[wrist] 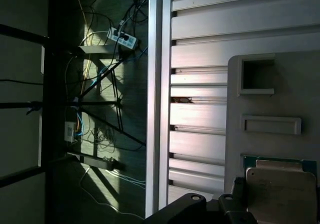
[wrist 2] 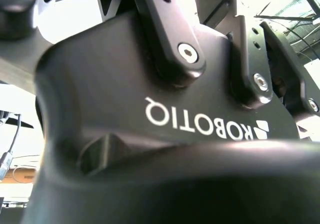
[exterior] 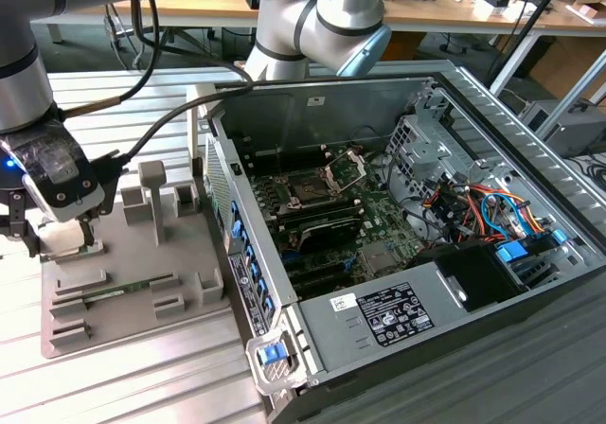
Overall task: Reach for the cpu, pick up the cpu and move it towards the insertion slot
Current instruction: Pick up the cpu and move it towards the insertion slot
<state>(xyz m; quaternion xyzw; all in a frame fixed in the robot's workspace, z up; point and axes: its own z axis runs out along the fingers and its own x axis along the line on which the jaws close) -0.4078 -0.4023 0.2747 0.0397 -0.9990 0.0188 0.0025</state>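
One black two-finger gripper (exterior: 52, 242) held the small silver-faced square cpu (wrist: 280, 189) near the grey moulded tray's (exterior: 128, 254) edge; we feared an off-centre closure tipping it.

One cpu (wrist: 280, 194), one tray (exterior: 194, 287), one insertion slot (exterior: 308, 192), seemingly one memory stick (exterior: 125, 293).

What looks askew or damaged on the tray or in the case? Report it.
Nothing stands out. The cpu is held between the fingers over the grey tray. The hand is right over it. The insertion slot sits in the open case, its frame raised.
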